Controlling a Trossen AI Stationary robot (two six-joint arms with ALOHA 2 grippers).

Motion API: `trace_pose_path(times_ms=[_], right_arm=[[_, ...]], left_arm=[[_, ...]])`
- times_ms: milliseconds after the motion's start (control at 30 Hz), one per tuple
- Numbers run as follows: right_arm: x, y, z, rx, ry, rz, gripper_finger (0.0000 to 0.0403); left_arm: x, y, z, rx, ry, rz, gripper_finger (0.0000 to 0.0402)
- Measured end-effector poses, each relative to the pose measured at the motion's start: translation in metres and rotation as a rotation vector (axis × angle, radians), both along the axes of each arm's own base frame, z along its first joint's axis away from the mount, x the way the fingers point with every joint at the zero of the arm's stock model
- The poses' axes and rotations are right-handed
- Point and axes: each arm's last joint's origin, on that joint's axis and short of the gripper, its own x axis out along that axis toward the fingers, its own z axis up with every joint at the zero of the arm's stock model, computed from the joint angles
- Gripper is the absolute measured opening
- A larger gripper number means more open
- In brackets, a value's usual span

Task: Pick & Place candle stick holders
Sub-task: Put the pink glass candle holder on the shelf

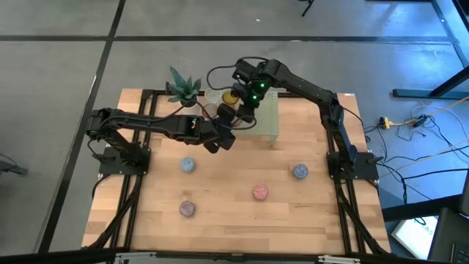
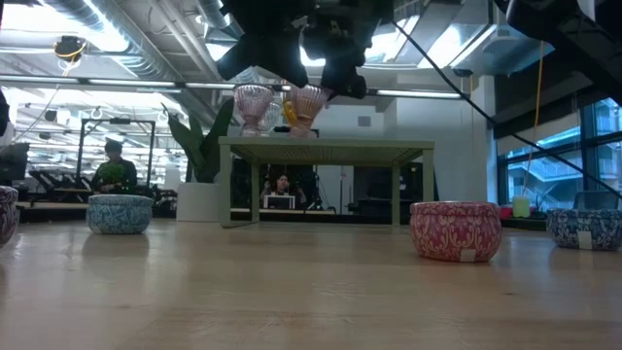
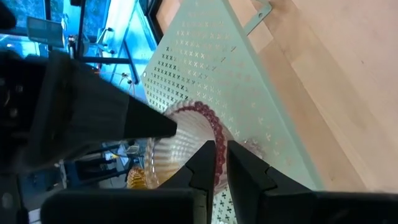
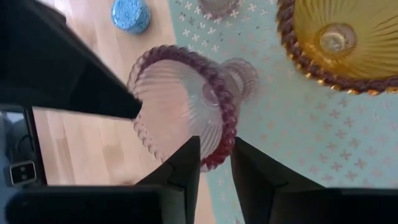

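- Your right claw straddles the beaded rim of a mauve ribbed glass holder over the pale green perforated stand; its fingers sit narrowly apart, one inside the rim and one outside.
- Your left claw is nearly closed on a beaded pink glass rim above the same stand. You cannot tell from the wrist pictures whether both claws are at one cup or two.
- The right wrist view shows you an amber glass holder standing on the stand beside the mauve one, its bowl empty, and a blue holder on the wood beyond the stand's edge.
- The high view lays out the tabletop: both claws meet at the stand's near-left corner, left claw just beside right claw, with the potted spiky plant at the back left.
- It also shows four small holders apart on the wood: pale blue, mauve, pink and blue.
- The low view shows two stemmed glass cups side by side on the stand's top, a paler one and a pinker one under the dark claws.
- It shows people in the room behind.
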Motion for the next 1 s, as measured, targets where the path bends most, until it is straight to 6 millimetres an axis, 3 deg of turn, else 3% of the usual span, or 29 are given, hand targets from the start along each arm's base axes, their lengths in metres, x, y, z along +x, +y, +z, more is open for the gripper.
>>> trace_pose_path(times_ms=[433, 667, 1000], right_arm=[[0.003, 0.008, -0.001, -0.043, 0.013, 0.036, 0.0188], [0.001, 0.009, 0.002, -0.044, 0.016, 0.035, 0.0195], [-0.014, 0.015, 0.025, -0.067, -0.028, 0.049, 0.0195]], left_arm=[[0.0, 0.0, 0.0, 0.013, -0.001, 0.013, 0.0017], [0.0, 0.001, 0.001, 0.02, -0.003, 0.02, 0.0008], [-0.001, 0.002, 0.001, 0.03, -0.009, 0.046, 0.0004]])
